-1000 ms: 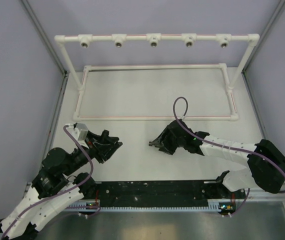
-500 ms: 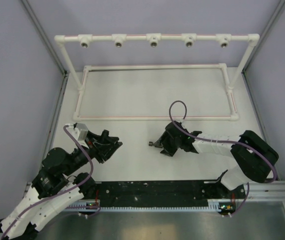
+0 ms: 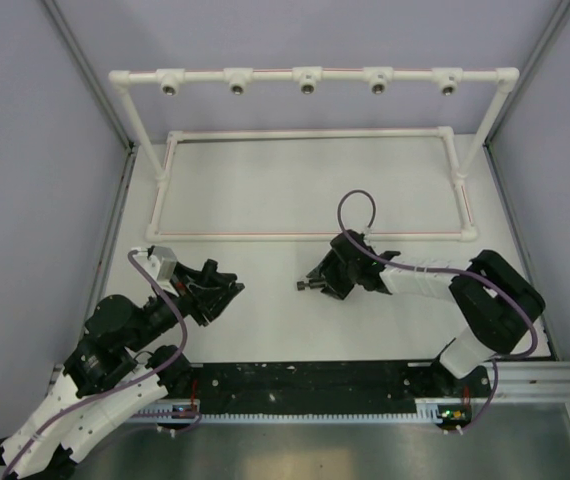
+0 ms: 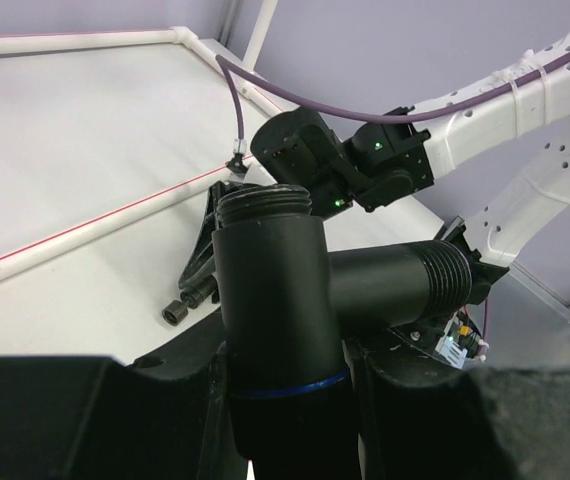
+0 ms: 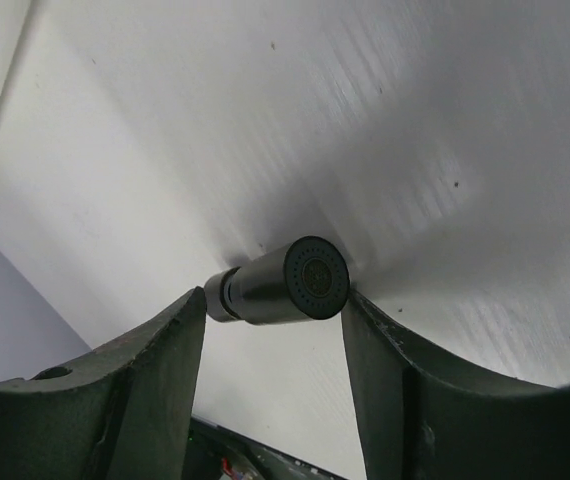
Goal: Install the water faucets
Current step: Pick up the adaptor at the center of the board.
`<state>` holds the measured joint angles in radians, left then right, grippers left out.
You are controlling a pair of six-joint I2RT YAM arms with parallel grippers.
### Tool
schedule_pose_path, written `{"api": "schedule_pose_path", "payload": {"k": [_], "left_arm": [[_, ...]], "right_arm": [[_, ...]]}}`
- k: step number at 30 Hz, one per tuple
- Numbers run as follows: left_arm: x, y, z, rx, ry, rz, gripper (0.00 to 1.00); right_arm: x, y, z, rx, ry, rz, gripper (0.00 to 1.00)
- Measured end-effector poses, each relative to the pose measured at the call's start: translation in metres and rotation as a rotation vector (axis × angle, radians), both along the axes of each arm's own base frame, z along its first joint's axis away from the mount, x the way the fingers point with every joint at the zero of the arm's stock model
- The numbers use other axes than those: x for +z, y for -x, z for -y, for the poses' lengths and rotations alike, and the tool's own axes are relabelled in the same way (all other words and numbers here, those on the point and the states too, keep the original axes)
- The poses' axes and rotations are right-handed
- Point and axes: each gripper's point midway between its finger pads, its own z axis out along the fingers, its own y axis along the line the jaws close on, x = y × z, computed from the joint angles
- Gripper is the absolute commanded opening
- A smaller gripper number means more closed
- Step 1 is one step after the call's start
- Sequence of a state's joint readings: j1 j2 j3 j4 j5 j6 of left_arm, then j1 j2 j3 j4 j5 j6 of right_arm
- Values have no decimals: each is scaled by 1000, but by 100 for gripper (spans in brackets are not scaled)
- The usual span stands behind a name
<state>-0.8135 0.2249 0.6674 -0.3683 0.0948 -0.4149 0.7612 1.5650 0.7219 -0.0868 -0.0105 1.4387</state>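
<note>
The stubby faucet (image 5: 283, 283), a short dark cylinder with a narrower collar at its far end, lies on its side on the white table (image 3: 265, 190), in front of the pipe frame (image 3: 307, 74) and well apart from it. The right gripper (image 5: 273, 305) is lowered over it with the jaws standing wide, one finger on each side. The round end face sits just beside the right-hand finger, and whether they touch cannot be told; the collar end appears just beside the other finger, so the piece is bracketed but not gripped. The T-shaped faucet (image 4: 295, 300) is off the table, clamped upright in the narrowly closed left gripper (image 3: 223, 288), its threaded top and threaded side branch both exposed. That arm waits at the near left, far from the frame. Along the frame's raised top bar, five metal-ringed sockets (image 3: 307, 88) all appear unfilled. Judged from this, the step in hand is the pickup of the second faucet, and no installing has begun. The next move calls for closing the right jaws squarely across the cylinder's body without rolling it away. Then a lift, so that each piece can be carried back and threaded into a socket.
</note>
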Motion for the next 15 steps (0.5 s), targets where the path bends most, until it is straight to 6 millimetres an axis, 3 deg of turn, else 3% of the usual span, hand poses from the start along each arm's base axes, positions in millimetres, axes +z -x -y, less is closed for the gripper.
{"api": "schedule_pose_path", "payload": {"k": [10, 15], "left_arm": [[-3, -1, -1, 7, -16, 4, 0], [-5, -1, -2, 9, -27, 3, 0]], "right_arm": [[1, -48, -2, 105, 186, 80, 56], [0, -58, -11, 197, 234, 98, 55]]}}
